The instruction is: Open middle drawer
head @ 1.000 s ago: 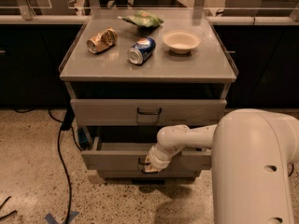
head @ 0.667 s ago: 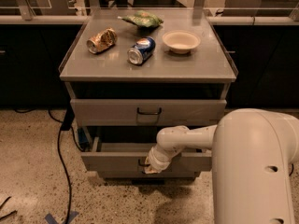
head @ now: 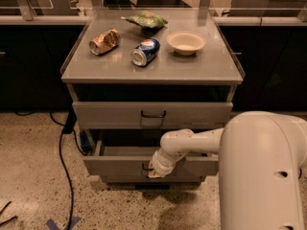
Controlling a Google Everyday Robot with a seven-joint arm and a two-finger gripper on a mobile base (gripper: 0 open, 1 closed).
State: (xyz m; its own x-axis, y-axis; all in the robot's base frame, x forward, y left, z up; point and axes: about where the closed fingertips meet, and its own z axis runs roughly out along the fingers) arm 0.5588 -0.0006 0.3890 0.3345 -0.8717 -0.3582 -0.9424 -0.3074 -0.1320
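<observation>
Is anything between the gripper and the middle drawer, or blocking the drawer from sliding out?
Nothing visible. The gripper is at the front centre of the middle drawer, which sits partly out. Only the robot's own arm is before it; the floor cable lies off to the side.

On the cabinet top (head: 211,68), a crushed can (head: 104,41) lies left, a second can (head: 145,51) in the middle, a bowl (head: 186,42) right, a bag (head: 146,19) behind them. Below the top drawer (head: 105,115), the middle drawer (head: 115,166) juts forward, the gripper (head: 156,170) at its front centre; a cable (head: 60,150) lies on the floor (head: 29,176) to the left
</observation>
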